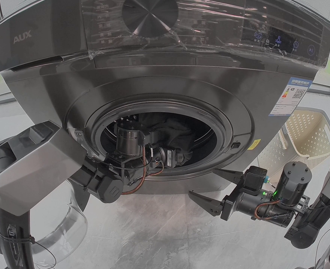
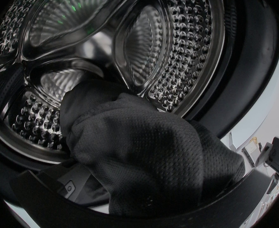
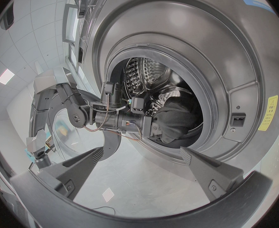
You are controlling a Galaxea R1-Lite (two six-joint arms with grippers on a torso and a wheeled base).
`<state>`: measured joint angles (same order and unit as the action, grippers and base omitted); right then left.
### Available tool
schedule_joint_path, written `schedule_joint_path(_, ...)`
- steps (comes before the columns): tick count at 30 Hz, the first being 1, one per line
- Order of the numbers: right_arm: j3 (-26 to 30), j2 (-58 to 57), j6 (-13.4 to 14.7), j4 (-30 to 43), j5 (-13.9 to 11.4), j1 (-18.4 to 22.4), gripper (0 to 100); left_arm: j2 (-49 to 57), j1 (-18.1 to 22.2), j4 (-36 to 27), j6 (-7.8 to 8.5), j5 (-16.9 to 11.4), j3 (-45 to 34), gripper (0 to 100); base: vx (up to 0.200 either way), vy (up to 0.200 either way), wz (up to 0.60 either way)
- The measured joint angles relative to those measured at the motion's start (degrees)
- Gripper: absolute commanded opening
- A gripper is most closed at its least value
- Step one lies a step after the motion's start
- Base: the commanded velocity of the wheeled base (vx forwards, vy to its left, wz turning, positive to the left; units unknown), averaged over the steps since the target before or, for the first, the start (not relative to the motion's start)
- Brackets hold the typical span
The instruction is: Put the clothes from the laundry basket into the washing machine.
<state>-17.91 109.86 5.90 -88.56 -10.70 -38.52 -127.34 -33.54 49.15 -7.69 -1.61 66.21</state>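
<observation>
The grey washing machine [image 1: 165, 79] stands with its round opening uncovered. My left arm is inside the drum [image 2: 180, 48], and my left gripper [image 3: 153, 130] sits just past the rim. A black mesh garment [image 2: 139, 149] lies bunched over it on the drum's lower lip, also seen as a dark heap [image 3: 177, 119]. One left finger [image 2: 63, 185] shows spread wide to the side; the other is under the cloth. My right gripper [image 1: 201, 182] hangs open and holds nothing, low in front of the machine, right of the opening. The cream laundry basket [image 1: 311, 135] stands right of the machine.
The machine's glass door [image 1: 60, 221] hangs swung out at the lower left, beside my left arm. Pale tiled floor [image 1: 153, 228] lies in front of the machine. A window strip runs behind the machine at the right.
</observation>
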Motion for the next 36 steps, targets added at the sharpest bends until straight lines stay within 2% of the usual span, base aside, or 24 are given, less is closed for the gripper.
schedule_joint_path(4,-0.1,0.0,0.0,0.0,0.0,0.0,100,-2.8,0.3,1.4,-0.1,-0.2,3.4,100,0.0,0.0,0.0)
schedule_joint_path(5,-0.1,0.0,0.0,0.0,0.0,0.0,100,-3.5,0.4,1.8,-0.13,-0.2,4.5,0,0.0,0.0,0.0)
schedule_joint_path(9,-0.1,0.1,0.0,0.0,0.0,0.0,100,-7.1,0.9,3.3,-0.46,0.7,10.3,0,0.0,0.0,0.0)
schedule_joint_path(18,-0.2,0.2,0.1,0.0,0.0,0.0,100,-16.0,3.1,4.3,-4.02,9.6,29.4,0,0.0,0.0,0.0)
schedule_joint_path(22,-0.2,0.3,0.1,0.0,0.0,0.0,100,-19.2,4.7,4.0,-4.97,12.8,36.1,0,0.0,0.0,0.0)
schedule_joint_path(23,-0.2,0.4,0.1,0.0,0.0,0.0,100,-20.5,6.0,3.6,-5.28,14.4,38.8,0,0.0,0.0,0.0)
schedule_joint_path(28,-0.3,0.5,0.1,0.0,-0.1,0.0,100,-22.6,7.5,3.2,-5.52,15.6,41.3,0,0.0,0.0,0.0)
schedule_joint_path(32,-0.3,0.6,0.1,0.0,-0.1,0.1,100,-23.2,7.8,3.4,-5.11,15.6,39.8,0,0.0,0.0,0.0)
schedule_joint_path(33,-0.3,0.7,0.1,0.0,-0.1,0.1,100,-23.1,7.8,3.4,-4.97,15.5,38.8,100,0.0,0.0,0.0)
schedule_joint_path(36,-0.3,0.7,0.2,0.0,-0.1,0.1,100,-22.0,7.1,3.6,-4.56,14.8,33.7,100,0.0,0.0,0.0)
